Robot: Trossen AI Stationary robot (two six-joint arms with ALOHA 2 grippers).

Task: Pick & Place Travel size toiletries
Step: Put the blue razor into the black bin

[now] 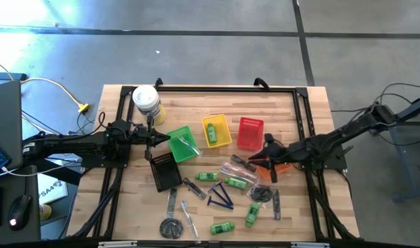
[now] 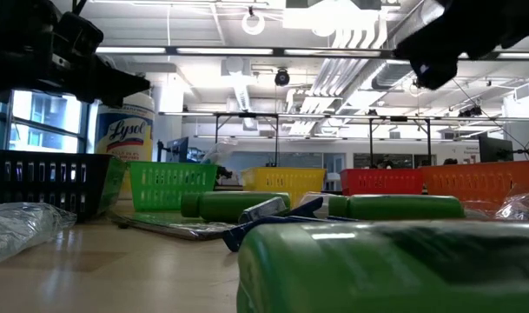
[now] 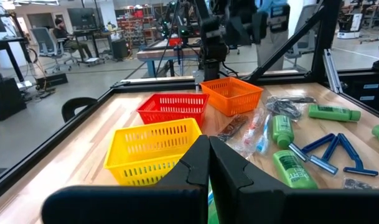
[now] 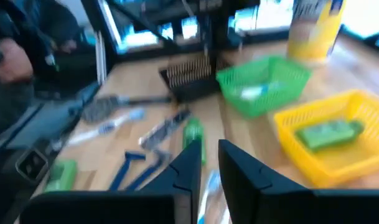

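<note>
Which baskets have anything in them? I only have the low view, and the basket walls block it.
Observer: The yellow basket holds one green bottle.
Operator: Where's the right gripper?
Observer: The right gripper is beside the orange basket, close to the red basket.
Operator: And the left?
Observer: The left gripper is shut and waits at the edge of the green basket.
</note>
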